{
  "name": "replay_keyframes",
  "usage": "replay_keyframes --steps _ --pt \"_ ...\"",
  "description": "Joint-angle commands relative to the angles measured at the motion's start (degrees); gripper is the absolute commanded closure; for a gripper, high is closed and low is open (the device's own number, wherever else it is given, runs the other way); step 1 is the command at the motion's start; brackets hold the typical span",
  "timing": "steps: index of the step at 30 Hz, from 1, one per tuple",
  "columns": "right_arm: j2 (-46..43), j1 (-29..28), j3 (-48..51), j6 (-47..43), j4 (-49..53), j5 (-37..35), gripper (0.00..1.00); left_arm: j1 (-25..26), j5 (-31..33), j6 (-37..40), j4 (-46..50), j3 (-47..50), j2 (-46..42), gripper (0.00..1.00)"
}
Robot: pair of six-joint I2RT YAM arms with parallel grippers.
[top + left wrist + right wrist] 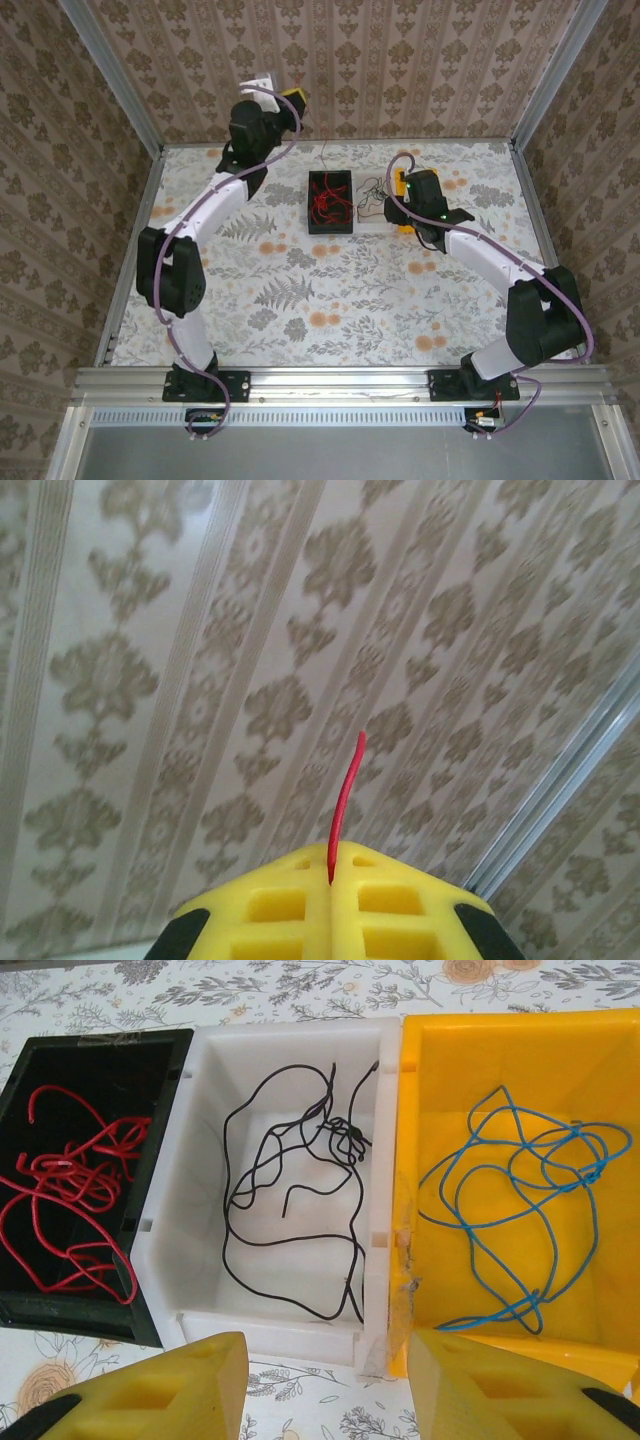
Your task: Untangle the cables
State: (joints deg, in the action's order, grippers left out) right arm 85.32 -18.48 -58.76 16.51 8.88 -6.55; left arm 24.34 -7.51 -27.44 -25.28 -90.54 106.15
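Observation:
Raised against the back wall, my left gripper (293, 97) (331, 865) is shut on a thin red cable (345, 800), whose free end curves up past the yellow fingertips. More red cables (70, 1185) (328, 200) lie tangled in a black bin (100, 1040) (312, 222). Black cables (290, 1170) lie in a white bin (280, 1320), and blue cables (520, 1190) in a yellow bin (500, 1050). My right gripper (330, 1380) (410, 210) hangs open above the near edge of the white and yellow bins, with nothing between its fingers.
The three bins stand side by side at the back middle of the floral table (330, 300). Patterned walls and metal frame posts (110, 80) close in the back and sides. A rail (340, 385) runs along the near edge.

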Motion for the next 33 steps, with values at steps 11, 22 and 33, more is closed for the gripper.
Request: replay_keyframes --steps 11,22,33 --pt "-1.0 0.5 -0.5 -0.2 0.5 -0.4 0.53 -0.8 18.9 8.1 4.4 1.8 -4.1 1.0" --pt "-0.4 0.4 -0.2 1.3 0.0 0.8 0.53 -3.5 22.5 6.9 1.7 8.6 -8.6 1.0" --pt "-0.3 0.4 0.0 2.3 -0.2 1.0 0.53 0.8 17.2 6.9 3.5 5.5 -3.6 1.0"
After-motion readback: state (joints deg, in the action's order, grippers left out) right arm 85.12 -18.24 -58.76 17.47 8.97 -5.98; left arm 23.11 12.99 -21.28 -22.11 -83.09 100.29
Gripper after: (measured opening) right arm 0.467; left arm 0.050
